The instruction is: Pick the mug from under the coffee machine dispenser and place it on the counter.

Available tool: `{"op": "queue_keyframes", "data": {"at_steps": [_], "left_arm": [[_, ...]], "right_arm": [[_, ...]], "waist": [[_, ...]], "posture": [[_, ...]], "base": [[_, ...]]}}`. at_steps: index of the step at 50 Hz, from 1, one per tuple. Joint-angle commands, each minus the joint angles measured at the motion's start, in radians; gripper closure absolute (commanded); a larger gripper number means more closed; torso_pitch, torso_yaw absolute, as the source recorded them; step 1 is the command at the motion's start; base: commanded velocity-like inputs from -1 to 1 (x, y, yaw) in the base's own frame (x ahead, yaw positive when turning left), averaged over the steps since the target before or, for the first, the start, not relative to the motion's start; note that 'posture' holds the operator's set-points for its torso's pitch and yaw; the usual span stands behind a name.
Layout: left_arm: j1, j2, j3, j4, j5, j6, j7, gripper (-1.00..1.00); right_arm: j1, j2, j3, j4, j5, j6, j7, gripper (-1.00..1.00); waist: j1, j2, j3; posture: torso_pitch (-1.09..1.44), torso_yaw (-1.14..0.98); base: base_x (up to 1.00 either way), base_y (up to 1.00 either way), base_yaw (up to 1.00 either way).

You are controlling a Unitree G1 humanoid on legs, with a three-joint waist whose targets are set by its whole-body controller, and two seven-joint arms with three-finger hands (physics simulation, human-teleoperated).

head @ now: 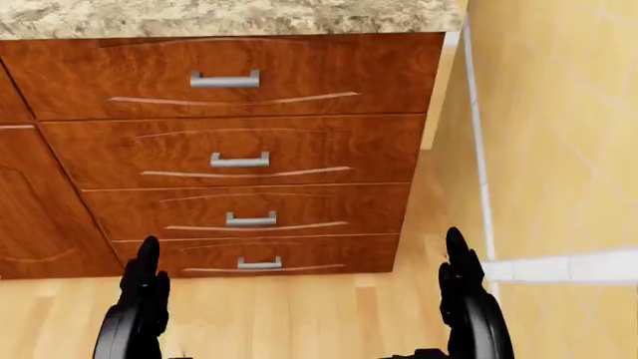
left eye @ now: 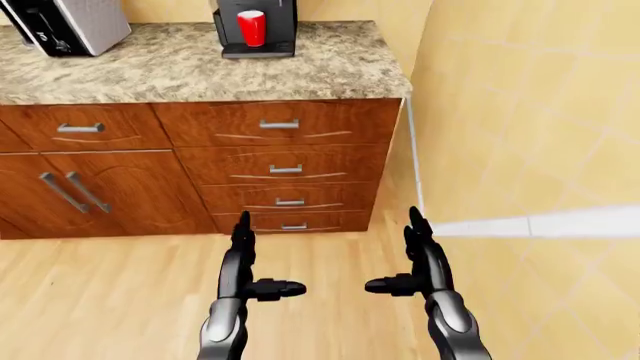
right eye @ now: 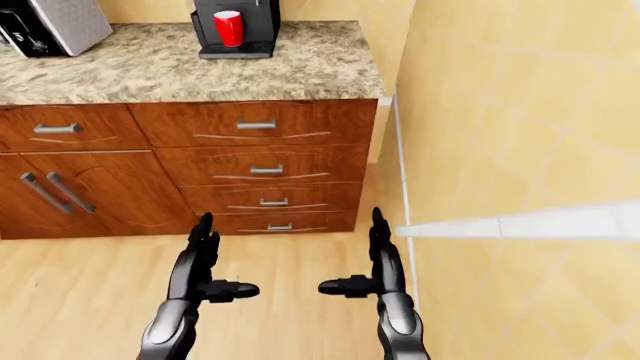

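Far off at twelve o'clock in the left-eye view, one red mug (left eye: 251, 28) stands upright on the drip tray of one black coffee machine (left eye: 256, 28), under its dispenser, on the granite bench (left eye: 180, 67). The mug looks small, rigid and probably light; its smooth wall may be slippery, so a grasp round the middle of its body seems the safest hold. No handle can be made out. One grey appliance (left eye: 65, 25) sits at ten o'clock on the bench. Below the bench, the head view shows a stack of four drawers (head: 239, 161). Two robot hands hang low over the wooden floor (left eye: 110, 300): the left hand (left eye: 245, 274) at seven o'clock, the right hand (left eye: 420, 270) at five o'clock. Both have their fingers released, holding nothing, well apart from the mug.
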Motion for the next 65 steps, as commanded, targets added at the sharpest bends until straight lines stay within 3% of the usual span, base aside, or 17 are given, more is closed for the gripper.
{"op": "queue_keyframes", "data": {"at_steps": [1,3,4,5,7,8,16,21,32,39,52,62,63,65], "left_arm": [[-0.022,0.006,-0.001,-0.115,0.001,-0.062,-0.005,-1.00],[-0.025,0.007,0.007,-0.123,-0.002,-0.060,-0.002,-1.00],[-0.029,0.014,0.006,-0.111,0.032,-0.084,0.013,-1.00],[-0.031,0.011,0.011,-0.115,0.013,-0.072,0.002,-1.00],[-0.032,0.012,0.012,-0.132,0.003,-0.067,-0.012,-1.00],[-0.032,0.013,0.018,-0.153,-0.004,-0.057,-0.012,-1.00],[-0.053,0.029,0.044,-0.250,-0.012,0.008,-0.012,-1.00],[-0.095,0.062,0.112,-0.313,-0.050,0.090,-0.022,-1.00],[-0.170,0.120,0.193,-0.451,-0.101,0.237,-0.009,-1.00],[-0.251,0.198,0.282,-0.537,-0.150,0.348,0.005,-1.00],[-0.353,0.330,0.379,-0.619,-0.214,0.495,0.047,-1.00],[-0.409,0.417,0.441,-0.646,-0.277,0.576,0.074,-1.00],[-0.411,0.424,0.442,-0.648,-0.281,0.580,0.077,-1.00],[-0.410,0.431,0.440,-0.650,-0.285,0.580,0.074,-1.00]], "right_arm": [[-0.032,-0.006,0.000,-0.074,-0.005,-0.074,-0.001,-1.00],[-0.028,-0.005,0.000,-0.094,-0.001,-0.062,0.003,-1.00],[-0.033,-0.006,-0.005,-0.103,-0.001,-0.060,-0.001,-1.00],[-0.032,-0.007,-0.006,-0.125,0.005,-0.041,0.002,-1.00],[-0.036,-0.007,-0.011,-0.145,0.013,-0.023,0.003,-1.00],[-0.028,-0.008,-0.004,-0.161,0.007,-0.028,0.010,-1.00],[-0.080,-0.026,-0.058,-0.294,0.083,0.123,0.008,-1.00],[-0.131,-0.058,-0.110,-0.312,0.129,0.176,0.009,-1.00],[-0.315,-0.198,-0.249,-0.356,0.241,0.294,-0.034,-1.00],[-0.417,-0.308,-0.312,-0.394,0.316,0.373,-0.073,-1.00],[-0.527,-0.444,-0.363,-0.350,0.370,0.395,-0.100,-1.00],[-0.535,-0.471,-0.363,-0.347,0.372,0.396,-0.087,-1.00],[-0.536,-0.472,-0.364,-0.341,0.368,0.393,-0.086,-1.00],[-0.538,-0.475,-0.367,-0.346,0.373,0.398,-0.083,-1.00]], "waist": [[-0.002,-0.008,-0.001],[0.007,-0.001,-0.062],[0.007,-0.001,-0.052],[0.007,-0.007,-0.016],[0.008,-0.008,-0.070],[0.009,-0.007,-0.075],[0.009,-0.005,-0.084],[0.008,-0.004,-0.091],[0.009,-0.004,-0.086],[0.009,-0.008,-0.076],[0.009,-0.005,-0.061],[0.008,-0.003,-0.056],[0.006,0.002,-0.075],[0.005,0.006,-0.057]], "posture": [[0.00,0.00],[0.00,0.00],[0.00,0.00],[0.00,0.00],[0.00,0.00],[0.00,0.00],[0.00,0.00],[0.00,0.00],[0.00,0.00],[0.00,0.00],[0.00,0.00],[0.00,0.00],[0.00,0.00],[0.00,0.00]], "base": [[0.00,0.00,0.00],[0.00,0.00,0.00],[0.00,0.00,0.00],[0.00,0.00,0.00],[0.00,0.00,0.00],[0.00,0.00,0.00],[0.00,0.00,0.00],[0.00,0.00,0.00],[0.00,0.00,0.00],[0.00,0.00,0.00],[0.00,0.00,0.00],[0.00,0.00,0.00],[0.06,0.00,0.00],[0.09,0.00,0.00]]}}
